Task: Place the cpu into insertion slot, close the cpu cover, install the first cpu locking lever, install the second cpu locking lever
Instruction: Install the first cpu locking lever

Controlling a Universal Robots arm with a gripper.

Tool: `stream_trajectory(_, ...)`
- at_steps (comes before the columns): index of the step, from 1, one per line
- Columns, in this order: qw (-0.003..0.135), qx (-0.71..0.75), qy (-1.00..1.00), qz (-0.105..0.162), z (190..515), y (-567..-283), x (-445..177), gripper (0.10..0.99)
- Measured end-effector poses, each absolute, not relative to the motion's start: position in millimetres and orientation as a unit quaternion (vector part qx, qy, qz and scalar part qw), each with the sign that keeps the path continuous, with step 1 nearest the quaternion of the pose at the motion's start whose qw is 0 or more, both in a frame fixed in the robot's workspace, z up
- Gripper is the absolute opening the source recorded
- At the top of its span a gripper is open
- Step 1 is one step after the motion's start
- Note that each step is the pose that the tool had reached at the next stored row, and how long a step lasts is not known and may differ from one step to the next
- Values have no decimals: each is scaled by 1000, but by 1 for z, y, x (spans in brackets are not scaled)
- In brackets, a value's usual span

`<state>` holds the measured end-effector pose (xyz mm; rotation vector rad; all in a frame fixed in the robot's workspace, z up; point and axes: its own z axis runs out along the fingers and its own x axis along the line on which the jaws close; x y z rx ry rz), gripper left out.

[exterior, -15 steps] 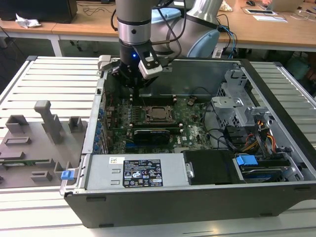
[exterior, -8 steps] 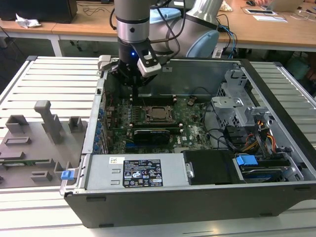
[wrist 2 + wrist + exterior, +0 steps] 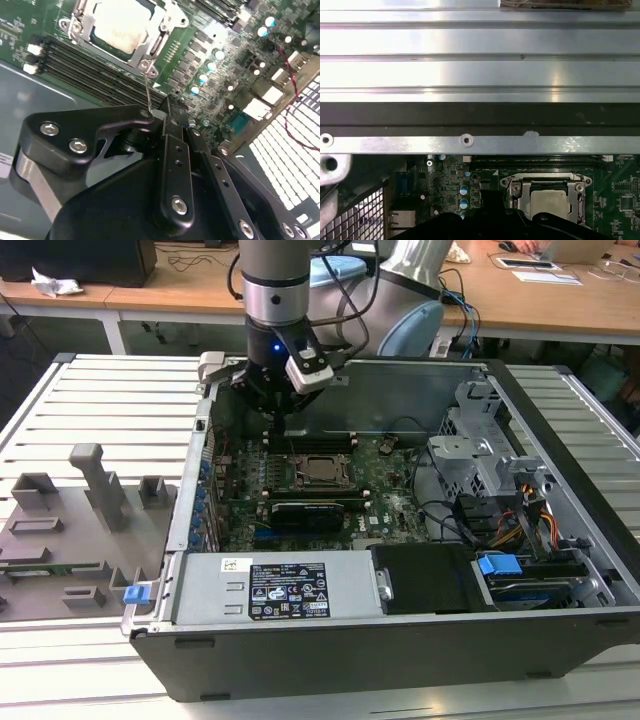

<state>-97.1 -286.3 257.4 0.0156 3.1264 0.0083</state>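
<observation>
The cpu (image 3: 117, 25), a pale silver square, lies in the insertion slot (image 3: 303, 478) on the green board. The cpu cover (image 3: 146, 49), a silver frame, lies flat around the chip. A thin wire locking lever (image 3: 146, 87) stands up from the socket's corner, and its free end reaches my black gripper (image 3: 171, 114). The fingers are pressed together; I cannot tell whether the wire sits between them or just beside them. In the exterior view the gripper (image 3: 277, 425) hangs over the board just behind the socket, toward that view's left. The first wrist view shows the chip (image 3: 547, 202) inside the frame.
Long black memory slots (image 3: 80, 65) run beside the socket. The case's metal wall (image 3: 470, 120) stands close behind the gripper. A drive cage (image 3: 480, 450) and cables fill the exterior view's right, and a power supply (image 3: 270, 590) sits at the front. A grey fixture tray (image 3: 70, 520) lies outside the case.
</observation>
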Motion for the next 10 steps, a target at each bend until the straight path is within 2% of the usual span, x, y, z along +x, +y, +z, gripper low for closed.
stream_trajectory(10, 8, 4, 1000, 3, 256, -286, -72, 106)
